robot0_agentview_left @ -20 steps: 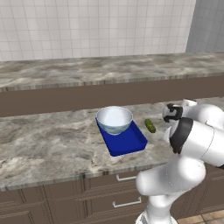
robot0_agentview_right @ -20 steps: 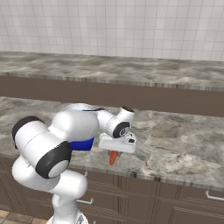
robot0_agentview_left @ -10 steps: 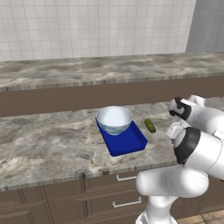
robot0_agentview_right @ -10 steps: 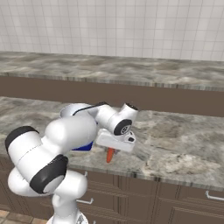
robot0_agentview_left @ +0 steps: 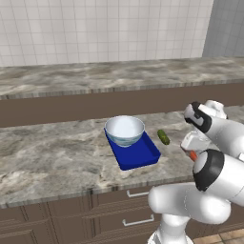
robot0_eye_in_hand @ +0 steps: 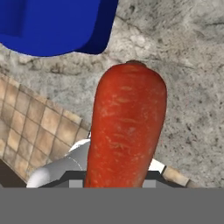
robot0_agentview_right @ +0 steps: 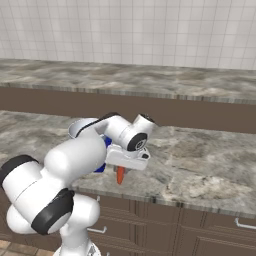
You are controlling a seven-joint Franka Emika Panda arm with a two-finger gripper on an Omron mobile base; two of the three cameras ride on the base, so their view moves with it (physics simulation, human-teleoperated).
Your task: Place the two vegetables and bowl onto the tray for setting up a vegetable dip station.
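Note:
My gripper (robot0_agentview_right: 121,168) is shut on the orange carrot (robot0_agentview_right: 120,175), which is roughly level above the counter's front edge, right of the tray. The carrot (robot0_eye_in_hand: 127,131) looms large in the hand view and hides the fingertips; it also peeks out below the hand (robot0_agentview_left: 192,155). The blue tray (robot0_agentview_left: 141,154) lies on the counter with the white bowl (robot0_agentview_left: 124,130) standing on its far end. A corner of the tray (robot0_eye_in_hand: 52,26) lies ahead of the carrot. The dark green cucumber (robot0_agentview_left: 163,137) lies on the counter between tray and hand.
The marble counter (robot0_agentview_left: 52,157) runs left and right, with a raised ledge (robot0_agentview_left: 95,78) and a tiled wall behind it. Drawers (robot0_agentview_left: 133,209) are below the front edge. My own arm (robot0_agentview_right: 80,155) hides most of the tray and bowl in the right base view.
The hand has carried the carrot slightly left toward the tray, and the arm's elbow has swung. Bowl, tray and cucumber have stayed put.

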